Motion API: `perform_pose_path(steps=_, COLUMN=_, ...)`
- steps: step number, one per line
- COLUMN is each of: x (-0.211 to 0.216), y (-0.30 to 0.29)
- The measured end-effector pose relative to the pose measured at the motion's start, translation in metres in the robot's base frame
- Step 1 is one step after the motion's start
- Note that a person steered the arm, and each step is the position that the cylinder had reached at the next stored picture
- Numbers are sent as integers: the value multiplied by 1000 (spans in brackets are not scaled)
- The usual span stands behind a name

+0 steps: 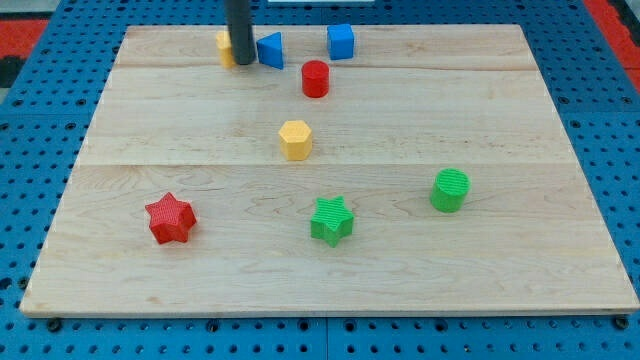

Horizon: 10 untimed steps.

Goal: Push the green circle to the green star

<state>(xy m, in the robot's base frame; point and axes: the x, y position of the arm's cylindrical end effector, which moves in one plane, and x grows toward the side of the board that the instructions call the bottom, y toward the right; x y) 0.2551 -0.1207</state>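
Note:
The green circle (450,190) stands at the view's right, lower half of the wooden board (520,260). The green star (331,220) lies to its left, about a hand's width away and slightly lower. My tip (243,62) is near the view's top left, far from both green blocks. It sits between a partly hidden yellow block (224,46) on its left and a blue triangle (271,50) on its right.
A blue cube (341,42) is at the view's top centre. A red cylinder (315,78) stands just below it. A yellow hexagon (295,139) is mid-board, above the green star. A red star (169,218) lies at the lower left.

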Motion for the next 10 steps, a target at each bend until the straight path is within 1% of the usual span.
perform_pose_path(steps=1, x=-7, y=27)
perform_pose_path(steps=2, x=-7, y=81)
perform_pose_path(steps=3, x=-13, y=96)
perform_pose_path(steps=4, x=-13, y=72)
perform_pose_path(steps=6, x=-13, y=67)
perform_pose_path(steps=7, x=3, y=67)
perform_pose_path(steps=8, x=6, y=63)
perform_pose_path(steps=9, x=23, y=62)
perform_pose_path(steps=10, x=79, y=56)
